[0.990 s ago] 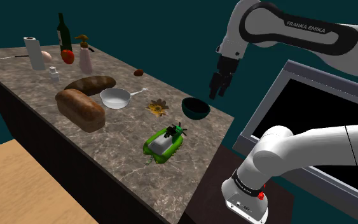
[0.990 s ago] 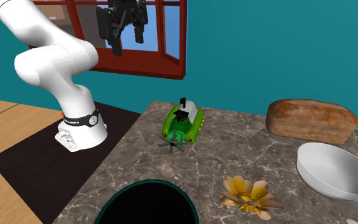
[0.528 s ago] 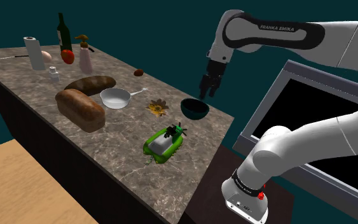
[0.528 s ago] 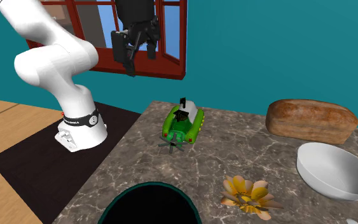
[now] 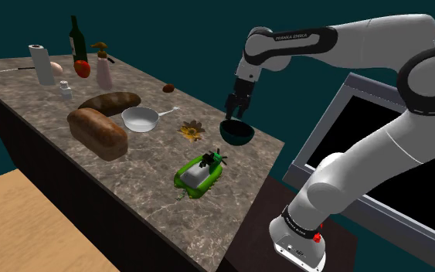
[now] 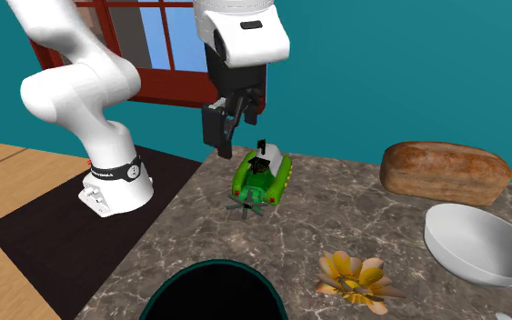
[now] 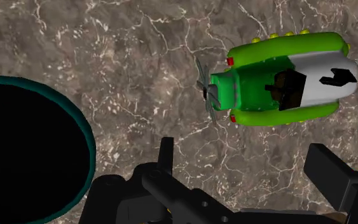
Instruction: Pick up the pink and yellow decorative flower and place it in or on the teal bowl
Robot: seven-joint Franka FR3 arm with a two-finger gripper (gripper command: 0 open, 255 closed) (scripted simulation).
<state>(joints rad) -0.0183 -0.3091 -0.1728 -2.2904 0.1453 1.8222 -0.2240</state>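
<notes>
Shoulder view: approach step, my gripper (image 5: 235, 110) hangs empty and spread near the teal bowl (image 5: 239, 140), flower (image 5: 191, 130) lies on the counter (image 5: 130, 178) beside it, next I'd shift over and descend.

Everything sits on the surface (image 5: 142, 166). In the shoulder view, start at the flower (image 5: 191, 131). The bowl (image 5: 237, 132) is near it, at 3 o'clock. The toy (image 5: 201, 173) is at 6 o'clock. The dish (image 5: 139, 119) is at 9 o'clock, with the loaf (image 5: 97, 133) past it. The bottle (image 5: 74, 39) stands far off at 10 o'clock.
</notes>
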